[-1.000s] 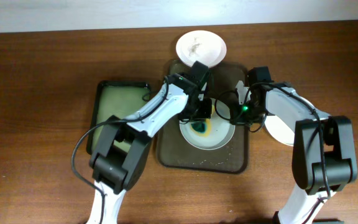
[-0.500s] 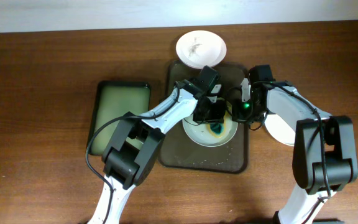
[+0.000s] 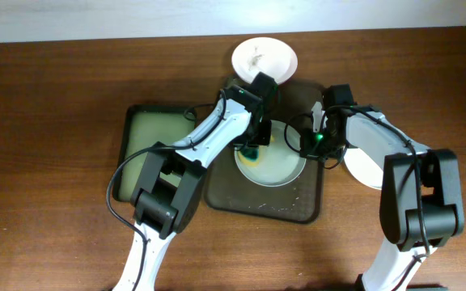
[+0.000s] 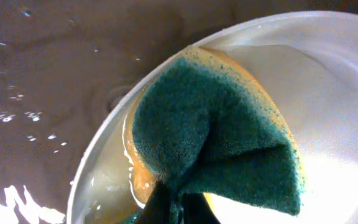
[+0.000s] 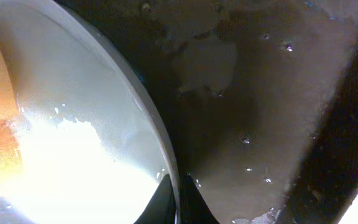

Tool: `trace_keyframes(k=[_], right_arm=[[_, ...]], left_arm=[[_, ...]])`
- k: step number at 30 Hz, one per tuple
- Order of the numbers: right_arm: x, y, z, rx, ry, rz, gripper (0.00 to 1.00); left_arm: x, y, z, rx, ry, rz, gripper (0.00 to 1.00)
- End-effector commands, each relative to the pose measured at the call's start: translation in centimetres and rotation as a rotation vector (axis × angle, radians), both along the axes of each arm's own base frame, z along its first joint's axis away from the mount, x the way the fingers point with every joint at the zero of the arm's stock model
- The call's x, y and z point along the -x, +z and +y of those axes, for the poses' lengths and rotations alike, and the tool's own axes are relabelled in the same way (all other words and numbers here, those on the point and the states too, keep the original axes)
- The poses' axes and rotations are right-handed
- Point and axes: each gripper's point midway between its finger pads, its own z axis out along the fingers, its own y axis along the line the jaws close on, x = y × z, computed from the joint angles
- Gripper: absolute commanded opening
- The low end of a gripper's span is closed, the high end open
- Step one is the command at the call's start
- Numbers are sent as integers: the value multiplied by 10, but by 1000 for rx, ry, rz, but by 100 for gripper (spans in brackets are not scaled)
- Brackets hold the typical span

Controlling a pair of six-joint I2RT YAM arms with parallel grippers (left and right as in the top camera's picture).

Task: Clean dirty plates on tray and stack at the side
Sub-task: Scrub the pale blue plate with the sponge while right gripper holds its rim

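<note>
When counted from overhead, three white plates: a centre plate lying on the dark brown tray, a far plate on the counter right at the tray's far edge, and a right-hand plate on the counter just right of the tray, partly hidden under the right arm. Only one brown tray. Only one smaller pale-green tray, black-rimmed, just left of it. One sponge, green on one face and yellow on the other. Two arms, two pincers.

Left pincer: almost fully closed, clamped on a folded edge of the sponge, dark fingers just visible at the near edge of the left wrist view. Presses the sponge down onto the left inner part of the centre plate, green face up, yellow foam against the wet white surface.

Right pincer: closed down to a thin gap, pinching the right rim of that same centre plate, one finger either side of the rim in the right wrist view.

Droplets and wet sheen on the tray floor beside the plate. Faint grey smear at the centre of the far plate.
</note>
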Motion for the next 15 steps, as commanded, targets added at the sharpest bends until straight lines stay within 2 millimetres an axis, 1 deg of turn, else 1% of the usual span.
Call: trace_keyframes(k=[1,2,3,4,7,8,9,10,11,12,13,14,15], right_arm=[[11,-19,-4,47,-4,57,4],[11,-19,-4,47,-4,57,4],[11,-19,-4,47,-4,57,4],[11,-19,-4,47,-4,57,4],[10,-19,-4,47,-4,55,4],[10,-19,-4,46,-4,55,4],[11,-19,-4,47,-4,56,4],[11,-19,-4,47,-4,58,4],[11,-19,-4,47,-4,58,4],[11,-19,-4,47,-4,57,4],[11,-19,-4,47,-4,57,4],[11,-19,-4,46,-3,57,4],[11,-19,-4,46,-3,58,4]], left_arm=[[69,-46,-75,209,-223,222,0],[77,-44,-86,214,-275,208,0],[87,-38,-103,224,-336,189,0],[92,-34,-112,230,-360,180,0],[101,-28,-121,286,-375,216,0],[101,-28,-121,286,-381,214,0],[95,-31,-115,256,-369,195,0],[78,-35,-96,162,-334,148,0],[59,-37,-69,32,-295,94,0],[25,-26,-14,-224,-191,-3,0],[4,-13,20,-364,-120,-65,0],[-10,-3,44,-440,-80,-96,0],[-17,0,59,-469,-54,-99,0]])
